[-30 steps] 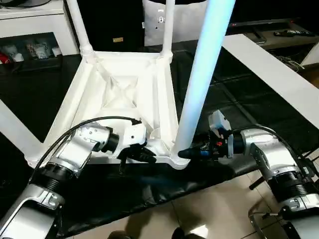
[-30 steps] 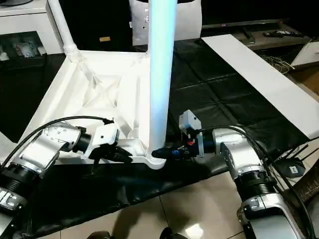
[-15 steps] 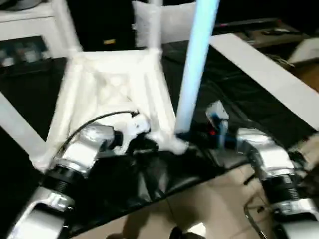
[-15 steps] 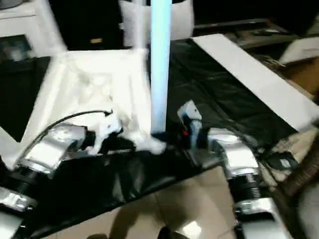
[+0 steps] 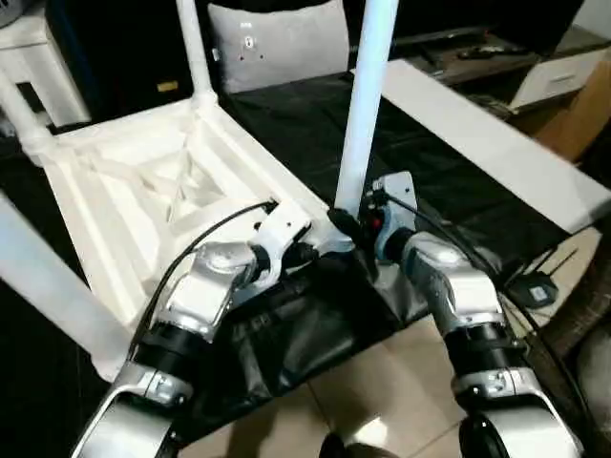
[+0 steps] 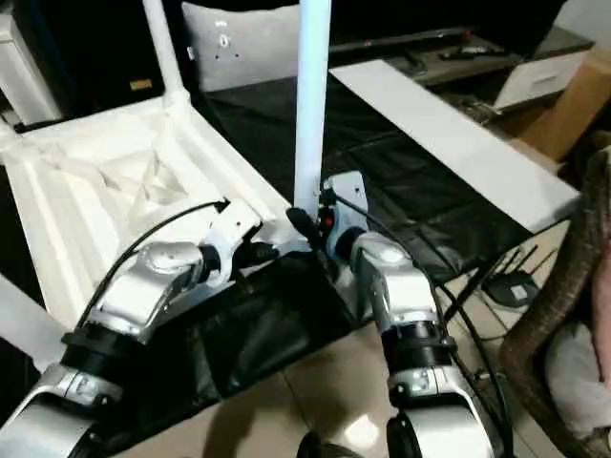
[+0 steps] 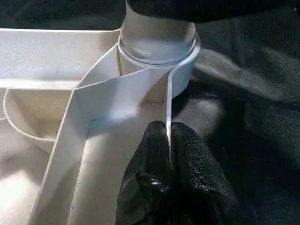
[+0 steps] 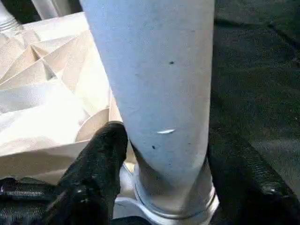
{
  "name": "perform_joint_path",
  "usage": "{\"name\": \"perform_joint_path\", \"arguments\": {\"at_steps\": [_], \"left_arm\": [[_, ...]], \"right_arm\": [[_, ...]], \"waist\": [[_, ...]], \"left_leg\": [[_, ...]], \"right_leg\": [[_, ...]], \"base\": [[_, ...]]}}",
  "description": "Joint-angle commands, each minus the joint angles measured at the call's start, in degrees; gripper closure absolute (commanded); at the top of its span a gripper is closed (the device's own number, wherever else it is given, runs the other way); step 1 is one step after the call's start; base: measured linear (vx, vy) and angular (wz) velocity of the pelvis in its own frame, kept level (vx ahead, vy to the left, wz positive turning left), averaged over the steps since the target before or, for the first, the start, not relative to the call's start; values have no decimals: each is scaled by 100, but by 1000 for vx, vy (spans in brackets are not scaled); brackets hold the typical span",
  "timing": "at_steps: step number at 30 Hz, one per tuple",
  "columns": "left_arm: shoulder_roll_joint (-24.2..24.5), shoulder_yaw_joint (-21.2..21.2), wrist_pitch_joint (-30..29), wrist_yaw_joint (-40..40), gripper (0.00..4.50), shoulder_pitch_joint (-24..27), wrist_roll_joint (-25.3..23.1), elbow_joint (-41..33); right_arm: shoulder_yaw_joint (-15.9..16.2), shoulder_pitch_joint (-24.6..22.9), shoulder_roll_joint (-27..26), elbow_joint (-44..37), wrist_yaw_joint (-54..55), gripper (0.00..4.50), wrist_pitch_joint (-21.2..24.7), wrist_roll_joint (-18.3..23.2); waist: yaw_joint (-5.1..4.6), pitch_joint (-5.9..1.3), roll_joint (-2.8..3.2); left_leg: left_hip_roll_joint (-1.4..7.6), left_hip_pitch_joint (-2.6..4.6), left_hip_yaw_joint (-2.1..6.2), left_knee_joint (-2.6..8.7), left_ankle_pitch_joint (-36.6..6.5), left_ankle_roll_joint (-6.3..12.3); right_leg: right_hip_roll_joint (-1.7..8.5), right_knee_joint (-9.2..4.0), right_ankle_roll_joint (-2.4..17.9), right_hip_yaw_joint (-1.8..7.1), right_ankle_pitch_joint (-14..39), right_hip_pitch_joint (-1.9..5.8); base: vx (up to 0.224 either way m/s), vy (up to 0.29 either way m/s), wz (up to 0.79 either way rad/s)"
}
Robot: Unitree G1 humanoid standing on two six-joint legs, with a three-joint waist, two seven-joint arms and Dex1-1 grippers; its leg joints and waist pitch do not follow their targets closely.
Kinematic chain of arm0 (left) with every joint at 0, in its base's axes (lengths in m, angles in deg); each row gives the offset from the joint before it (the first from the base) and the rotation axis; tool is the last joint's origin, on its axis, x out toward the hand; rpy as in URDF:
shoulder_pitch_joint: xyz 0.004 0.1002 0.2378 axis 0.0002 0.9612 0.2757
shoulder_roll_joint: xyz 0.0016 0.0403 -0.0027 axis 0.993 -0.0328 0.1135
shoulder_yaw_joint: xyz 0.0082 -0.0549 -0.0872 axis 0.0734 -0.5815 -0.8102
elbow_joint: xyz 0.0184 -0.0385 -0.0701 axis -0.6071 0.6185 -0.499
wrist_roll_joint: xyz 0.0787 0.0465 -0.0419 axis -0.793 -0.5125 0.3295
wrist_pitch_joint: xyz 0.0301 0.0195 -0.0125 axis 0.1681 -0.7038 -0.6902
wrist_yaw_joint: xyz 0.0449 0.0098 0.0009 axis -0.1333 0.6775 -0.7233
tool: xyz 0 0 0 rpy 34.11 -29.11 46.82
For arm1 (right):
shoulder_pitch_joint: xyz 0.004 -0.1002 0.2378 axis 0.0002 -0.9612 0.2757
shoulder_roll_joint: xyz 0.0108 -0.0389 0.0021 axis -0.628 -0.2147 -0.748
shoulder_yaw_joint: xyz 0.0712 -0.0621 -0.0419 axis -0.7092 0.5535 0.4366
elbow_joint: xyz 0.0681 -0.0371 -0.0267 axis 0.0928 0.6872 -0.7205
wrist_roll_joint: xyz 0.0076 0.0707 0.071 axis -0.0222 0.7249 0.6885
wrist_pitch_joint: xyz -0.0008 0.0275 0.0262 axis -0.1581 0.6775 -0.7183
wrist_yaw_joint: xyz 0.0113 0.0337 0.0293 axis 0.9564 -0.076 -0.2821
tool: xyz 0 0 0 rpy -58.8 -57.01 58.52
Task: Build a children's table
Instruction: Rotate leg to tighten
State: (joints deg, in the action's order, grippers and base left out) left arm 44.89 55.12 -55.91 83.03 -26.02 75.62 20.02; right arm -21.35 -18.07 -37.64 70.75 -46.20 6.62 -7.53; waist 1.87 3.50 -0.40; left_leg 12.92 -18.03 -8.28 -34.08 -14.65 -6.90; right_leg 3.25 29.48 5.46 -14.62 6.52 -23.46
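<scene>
Children's table (image 5: 143, 196): white plastic, lying upside down on the black-covered work table (image 5: 458, 191), ribbed underside facing up, its near corner at the table's front edge between the two grippers.

Legs: four seen standing up from the corner sockets. The near leg (image 5: 368, 86) rises straight from the socket just ahead of the right gripper. A second leg (image 5: 194, 52) stands at the corner farther off, beyond both grippers. A third (image 5: 19, 119) stands at the far corner on the left gripper's outer side. A fourth (image 5: 48, 281) crosses low beside the left arm.

Left gripper (image 7: 168, 140): clenched on the thin rim wall (image 7: 168, 93) of the top, one black finger on each side of it, just short of the near socket. It seems to be steadying the top.

Right gripper (image 8: 164, 154): closed around the near leg just above its collar (image 8: 173, 208), one finger (image 8: 101, 159) on either side of the tube.

Progress, as a judgement: assembly looks close to done, all four legs in place. What seems left is the last tightening of the near leg, then turning the table onto its feet. Whether that leg is fully screwed home cannot be told.
</scene>
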Motion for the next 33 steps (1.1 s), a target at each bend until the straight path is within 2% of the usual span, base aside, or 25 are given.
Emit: {"name": "perform_joint_path", "arguments": {"at_steps": [1,2,3,6,8,9,11,12,13,15,17,19,20,22,23,24,26,28,32,33], "left_arm": [[-45,139,246,244,450,-200,184,-438],[3,160,306,332,450,-174,192,-452],[54,175,332,404,450,-146,188,-463],[212,226,586,712,450,-57,235,-491],[356,273,804,984,450,2,274,-484],[429,291,817,1081,450,27,286,-480],[524,338,955,1224,450,46,277,-453],[751,463,1206,1666,450,87,319,-417],[814,507,1299,1802,450,97,327,-404],[958,612,1528,2119,450,118,340,-361],[1156,764,1906,2486,450,135,291,-278],[1215,796,1918,2616,450,134,300,-257],[1310,860,2020,2862,450,123,321,-213],[1398,927,2138,3089,450,107,328,-176],[1429,949,2184,3184,450,103,340,-174],[1532,1025,2269,3479,450,80,380,-181],[1561,1046,2311,3559,450,68,390,-177],[1630,1110,2445,3721,450,26,403,-126],[1643,1110,2548,3800,450,-20,379,-36],[1645,1106,2581,3815,450,-35,367,-2]], "right_arm": [[368,-139,-90,-167,-440,144,-46,147],[362,-170,-25,-202,-500,135,-72,151],[361,-206,62,-222,-600,125,-153,148],[369,-319,347,-280,-997,101,-413,158],[452,-421,652,-350,-1531,89,-628,192],[472,-466,814,-381,-1794,66,-732,217],[459,-496,976,-401,-2062,61,-819,267],[452,-536,1356,-428,-2659,45,-989,341],[478,-552,1459,-441,-2836,45,-1064,345],[545,-584,1675,-468,-3226,16,-1240,360],[611,-612,1908,-514,-3664,16,-1330,427],[633,-610,1996,-510,-3822,16,-1384,442],[696,-592,2169,-467,-4236,16,-1448,544],[748,-575,2280,-426,-4553,16,-1502,618],[773,-563,2308,-399,-4645,34,-1533,620],[872,-518,2392,-311,-4957,45,-1533,640],[912,-504,2414,-292,-5066,55,-1519,650],[1029,-473,2466,-248,-5309,78,-1506,633],[1156,-435,2470,-154,-5505,101,-1506,620],[1186,-426,2463,-128,-5555,126,-1511,625]], "waist": [[74,-476,29],[73,-488,27],[77,-501,24],[90,-526,-8],[126,-520,-2],[170,-507,-16],[214,-491,-4],[242,-464,-2],[283,-457,-10],[355,-442,-3],[384,-444,-13],[407,-446,-5],[410,-444,-14],[449,-436,20],[446,-433,24],[456,-446,6],[458,-446,0],[475,-468,-21],[491,-462,-33],[491,-455,-35]], "left_leg": [[61,-171,1,294,334,801],[111,-170,34,282,533,857],[121,-174,37,270,631,877],[100,-218,43,223,939,990],[69,-227,20,216,914,1033],[53,-240,-7,212,749,1065],[45,-227,-20,221,616,1037],[35,-206,-43,237,428,975],[2,-202,-64,239,235,910],[3,-175,-81,254,44,816],[5,-186,-70,253,-81,782],[24,-168,-80,251,-149,739],[32,-173,-79,254,-160,737],[107,-124,-60,275,-231,762],[144,-107,-46,287,-227,751],[194,-91,-26,296,-149,719],[186,-98,-24,293,-77,701],[145,-124,-26,284,179,710],[138,-136,-36,278,258,746],[126,-134,-45,283,189,707]], "right_leg": [[530,-288,-788,472,1620,552],[540,-221,-691,479,1335,552],[554,-178,-629,493,1197,550],[575,-46,-375,533,777,539],[567,-52,-342,536,791,530],[543,-78,-420,530,963,524],[523,-121,-498,520,1180,509],[507,-192,-601,500,1495,490],[482,-241,-806,484,1772,503],[453,-303,-1035,468,2047,479],[398,-344,-1238,422,2105,491],[386,-368,-1297,407,2161,478],[382,-374,-1311,398,2170,483],[413,-395,-1269,390,2208,478],[434,-393,-1207,392,2214,478],[501,-341,-1009,421,2126,490],[531,-311,-905,442,2082,497],[541,-246,-752,465,1869,515],[544,-245,-696,464,1895,517],[539,-273,-749,453,2020,519]], "base": [[0,0,0],[0,0,0],[0,0,0],[0,0,0],[0,0,0],[0,0,0],[0,0,0],[-37,-54,0],[0,0,0],[0,0,0],[0,0,0],[0,0,0],[0,0,0],[0,0,0],[0,0,0],[0,0,0],[0,0,0],[0,0,0],[0,0,0],[0,0,0]]}}
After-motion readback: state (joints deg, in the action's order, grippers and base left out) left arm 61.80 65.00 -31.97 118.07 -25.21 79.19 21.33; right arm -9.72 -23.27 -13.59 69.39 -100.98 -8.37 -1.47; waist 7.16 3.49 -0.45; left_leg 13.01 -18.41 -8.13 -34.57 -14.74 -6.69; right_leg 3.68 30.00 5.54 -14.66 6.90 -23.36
